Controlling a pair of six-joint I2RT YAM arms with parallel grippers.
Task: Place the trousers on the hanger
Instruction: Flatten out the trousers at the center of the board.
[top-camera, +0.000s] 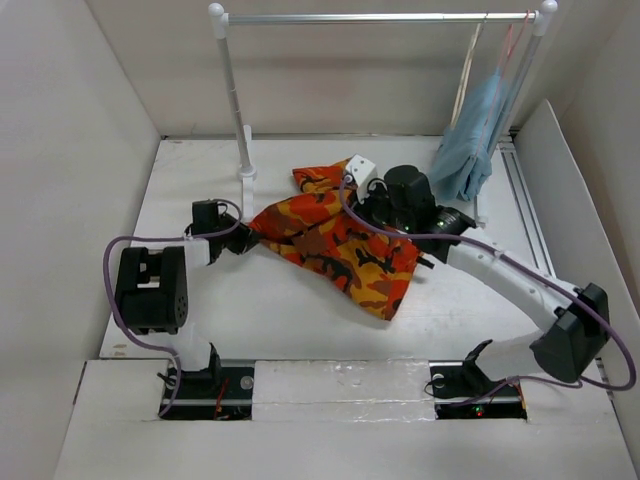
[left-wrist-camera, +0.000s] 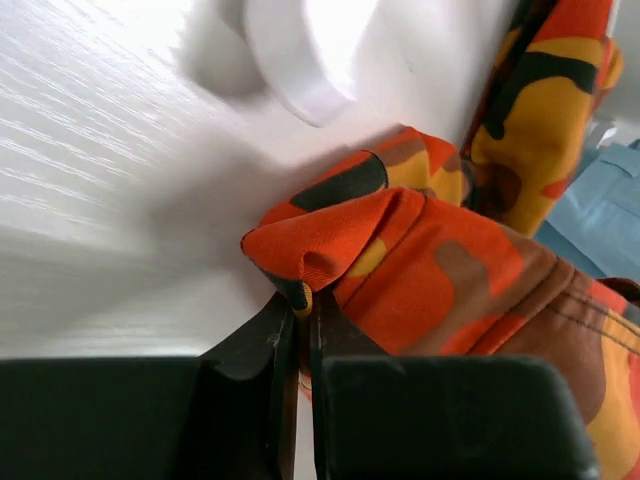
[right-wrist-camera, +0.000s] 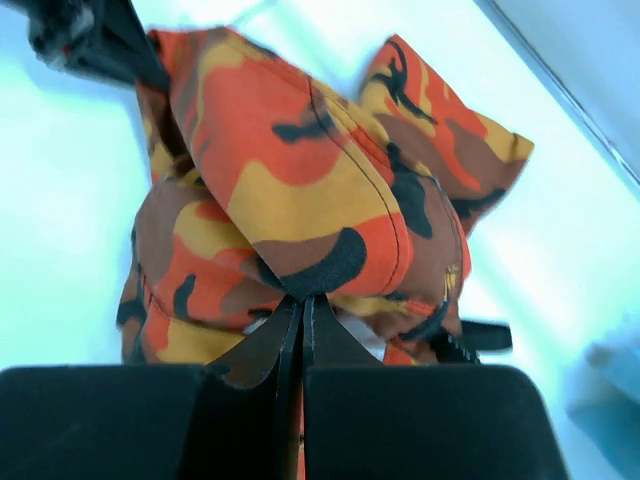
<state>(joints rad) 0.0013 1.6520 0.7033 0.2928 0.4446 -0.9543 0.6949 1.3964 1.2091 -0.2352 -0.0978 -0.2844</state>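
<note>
Pinching a bunched orange corner of the trousers (left-wrist-camera: 430, 270) with the left gripper (left-wrist-camera: 300, 320), jaws closed down to a sliver on the cloth. Clamping likewise with the right gripper (right-wrist-camera: 302, 310), narrowed to a slit on a fold at the opposite edge. Spread between both, crumpled and partly lifted off the white table (top-camera: 300, 320), about mid-field. Farther back, hung from the rail (top-camera: 380, 17) near its right end: the hanger (top-camera: 470, 65), just beside a light blue garment (top-camera: 470, 140).
</note>
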